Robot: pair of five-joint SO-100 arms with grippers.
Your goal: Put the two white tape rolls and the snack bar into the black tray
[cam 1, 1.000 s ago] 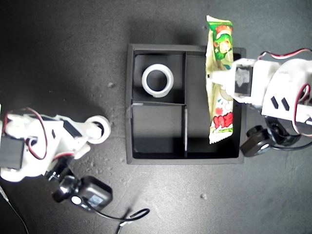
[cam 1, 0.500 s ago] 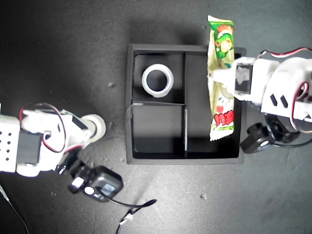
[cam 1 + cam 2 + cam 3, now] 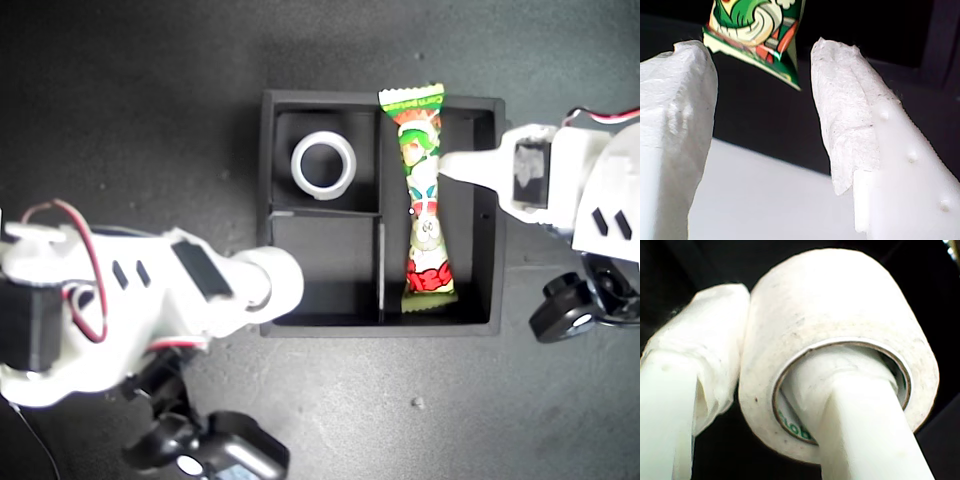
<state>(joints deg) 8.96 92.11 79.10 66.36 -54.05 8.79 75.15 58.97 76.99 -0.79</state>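
Note:
The black tray (image 3: 478,318) sits mid-scene in the exterior view. One white tape roll (image 3: 323,165) lies flat in its upper small compartment. The snack bar (image 3: 422,200) lies lengthwise in the long compartment, its top end resting on the far wall. My first gripper (image 3: 448,168) reaches in from the exterior view's right beside the bar. In the first wrist view it (image 3: 765,125) stands open, with the snack bar (image 3: 757,30) ahead of the jaws. My second gripper (image 3: 760,390) is shut on the other white tape roll (image 3: 840,340), one finger through its hole. That roll (image 3: 285,285) hangs at the tray's lower left edge.
Dark matte tabletop surrounds the tray. A black camera module with a cable (image 3: 225,455) hangs below the second arm at the exterior view's lower left. Another black module (image 3: 565,310) sits right of the tray under the first arm.
The snack bar moved slightly left and down into the long compartment and was let go. The second arm lifted its tape roll and carried it right to the tray's edge.

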